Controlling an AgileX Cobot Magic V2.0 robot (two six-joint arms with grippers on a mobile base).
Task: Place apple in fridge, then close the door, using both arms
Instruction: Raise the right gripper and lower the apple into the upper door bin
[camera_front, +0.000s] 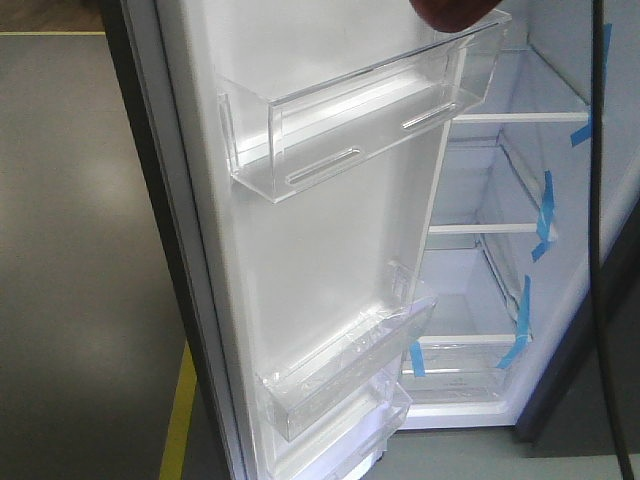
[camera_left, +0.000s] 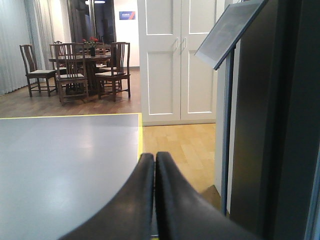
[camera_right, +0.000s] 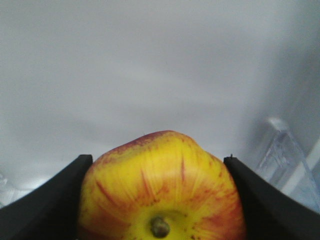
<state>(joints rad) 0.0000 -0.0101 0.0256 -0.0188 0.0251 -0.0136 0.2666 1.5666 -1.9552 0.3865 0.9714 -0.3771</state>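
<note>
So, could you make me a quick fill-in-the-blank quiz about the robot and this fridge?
1. The fridge door stands ____.
2. The tape strips inside the fridge are ____.
3. The right gripper grips a red-and-yellow ____.
4. The left gripper is shut and holds ____.
Missing words: open; blue; apple; nothing.

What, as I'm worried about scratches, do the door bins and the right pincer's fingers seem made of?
Door bins: clear glossy rigid plastic, probably; the white liner shows through. Right pincer fingers: matte black, likely plastic or rubber; dull, without glints.
</note>
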